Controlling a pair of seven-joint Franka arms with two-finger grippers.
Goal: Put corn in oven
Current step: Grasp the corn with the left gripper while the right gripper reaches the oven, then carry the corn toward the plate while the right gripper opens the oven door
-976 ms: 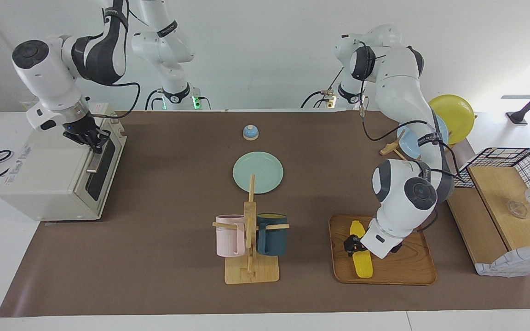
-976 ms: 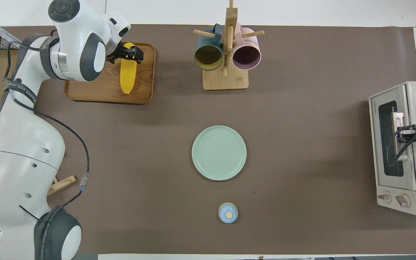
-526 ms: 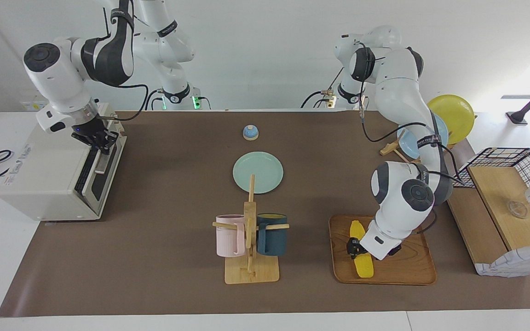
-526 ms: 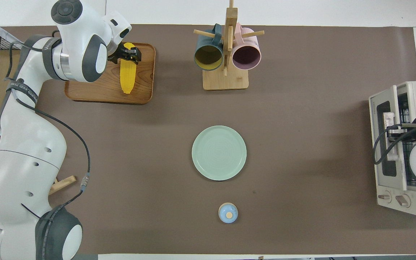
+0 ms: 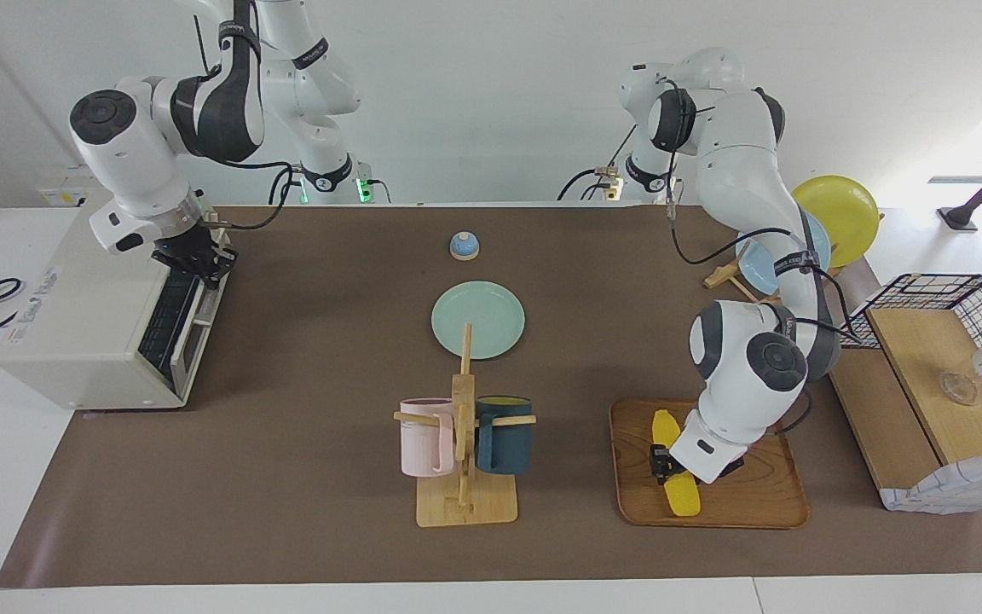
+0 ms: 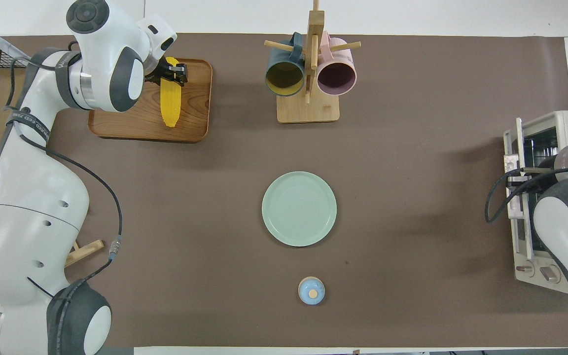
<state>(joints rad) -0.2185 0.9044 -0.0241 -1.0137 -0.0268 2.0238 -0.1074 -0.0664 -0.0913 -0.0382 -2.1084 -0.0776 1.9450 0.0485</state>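
The yellow corn lies on a wooden tray at the left arm's end of the table, farther from the robots than the green plate. My left gripper is closed around the cob's middle, low over the tray; the corn and this gripper also show from overhead. The off-white oven stands at the right arm's end. My right gripper is shut on its door handle, and the door is tilted partly open, with the rack showing inside.
A green plate and a small blue bell sit mid-table. A wooden mug rack with a pink and a dark blue mug stands beside the tray. A yellow plate and a wire basket are by the left arm.
My right gripper has pulled the oven door farther open by its handle. My left gripper has closed on the corn, and the cob has turned slightly on the tray.
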